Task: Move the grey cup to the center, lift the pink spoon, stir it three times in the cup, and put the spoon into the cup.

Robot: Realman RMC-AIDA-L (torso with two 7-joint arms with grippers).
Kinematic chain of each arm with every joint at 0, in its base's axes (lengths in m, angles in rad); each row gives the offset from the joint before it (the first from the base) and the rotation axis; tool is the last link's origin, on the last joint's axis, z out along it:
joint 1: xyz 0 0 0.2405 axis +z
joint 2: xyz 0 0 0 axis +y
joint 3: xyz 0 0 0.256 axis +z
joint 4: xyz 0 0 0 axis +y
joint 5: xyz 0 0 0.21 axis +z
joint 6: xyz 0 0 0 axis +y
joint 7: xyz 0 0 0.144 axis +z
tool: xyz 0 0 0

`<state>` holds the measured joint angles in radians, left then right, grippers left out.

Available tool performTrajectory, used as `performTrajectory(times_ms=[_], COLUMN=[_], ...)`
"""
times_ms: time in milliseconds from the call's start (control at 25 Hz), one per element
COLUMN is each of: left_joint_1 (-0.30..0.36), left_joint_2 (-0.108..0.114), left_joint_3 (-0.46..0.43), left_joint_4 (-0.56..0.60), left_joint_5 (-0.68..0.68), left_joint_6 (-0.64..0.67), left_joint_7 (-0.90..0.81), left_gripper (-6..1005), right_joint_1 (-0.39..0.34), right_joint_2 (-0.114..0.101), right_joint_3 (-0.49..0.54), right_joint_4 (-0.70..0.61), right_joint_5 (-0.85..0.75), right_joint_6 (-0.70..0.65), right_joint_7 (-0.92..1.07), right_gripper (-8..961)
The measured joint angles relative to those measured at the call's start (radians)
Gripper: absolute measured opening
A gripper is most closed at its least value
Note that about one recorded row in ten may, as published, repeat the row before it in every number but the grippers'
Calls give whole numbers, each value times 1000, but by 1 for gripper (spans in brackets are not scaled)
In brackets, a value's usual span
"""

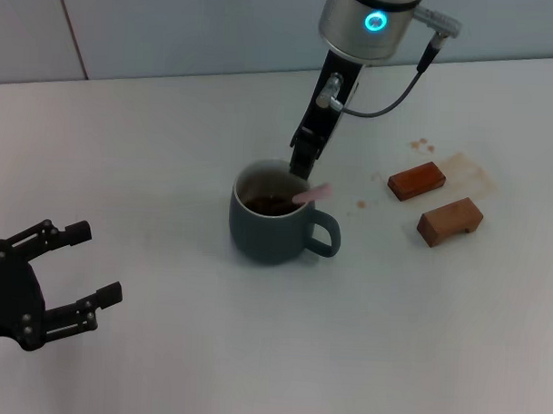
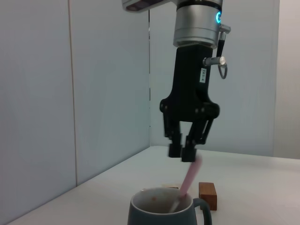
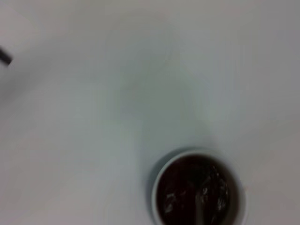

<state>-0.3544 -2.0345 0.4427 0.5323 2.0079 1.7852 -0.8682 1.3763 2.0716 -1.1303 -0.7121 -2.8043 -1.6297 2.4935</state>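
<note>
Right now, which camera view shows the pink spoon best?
The left wrist view: the pink spoon appears side-on, its handle rising tilted out of the grey cup to the right end effector. The head view shows only a short pink handle tip at the rim. The right wrist view shows just a faint streak in the liquid.

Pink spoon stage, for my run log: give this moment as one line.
right gripper: opening, letting go of pink spoon, above grey cup | spoon bowl in cup | left gripper: open, parked near-left
</note>
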Motion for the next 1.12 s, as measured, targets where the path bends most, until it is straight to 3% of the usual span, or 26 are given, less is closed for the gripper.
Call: performTrajectory(times_ms=[200, 240, 280, 400, 480, 520, 560, 600, 640, 680, 760, 920, 960, 1120], left_joint_1=[0, -1, -2, -16, -40, -40, -61, -100, -122, -122, -204, -263, -320, -354], left_joint_2=[0, 1, 3, 7, 12, 12, 16, 32, 42, 42, 71, 89, 106, 115], left_joint_3=[1, 0, -1, 0, 2, 2, 5, 10, 13, 13, 34, 58, 83, 111], left_joint_4=[0, 0, 0, -1, -1, -1, 2, 4, 3, 3, 4, 11, 17, 31], left_joint_5=[0, 1, 1, 5, 9, 9, 16, 30, 39, 39, 88, 124, 149, 155], left_joint_6=[0, -2, -4, -13, -21, -21, -25, -36, -43, -43, -52, -53, -53, -51], left_joint_7=[0, -1, -3, -13, -31, -31, -51, -101, -128, -128, -227, -308, -380, -432], left_gripper=[834, 834, 834, 834, 834, 834, 834, 834, 834, 834, 834, 834, 834, 834], right_joint_1=[-141, -255, -255, -484, -643, -679, -754, -754, -783, -783, -792, -810, -834, -871], right_joint_2=[12, 11, 11, 7, -7, -16, -46, -46, -83, -83, -129, -154, -169, -188], right_joint_3=[-4, -4, -4, 8, 31, 43, 82, 82, 135, 135, 234, 311, 342, 368], right_joint_4=[-192, -324, -324, -509, -562, -558, -512, -512, -430, -430, -300, -209, -157, -104], right_joint_5=[62, 156, 156, 405, 612, 680, 808, 808, 868, 868, 883, 852, 843, 835], right_joint_6=[59, 96, 96, 184, 239, 244, 220, 220, 137, 137, 8, -21, -24, -12], right_joint_7=[-10, -32, -32, -157, -295, -343, -449, -449, -524, -524, -639, -760, -846, -944], right_gripper=[298, 332, 366, 488, 577, 621, 642, 663, 684, 697, 723, 774, 787, 826])
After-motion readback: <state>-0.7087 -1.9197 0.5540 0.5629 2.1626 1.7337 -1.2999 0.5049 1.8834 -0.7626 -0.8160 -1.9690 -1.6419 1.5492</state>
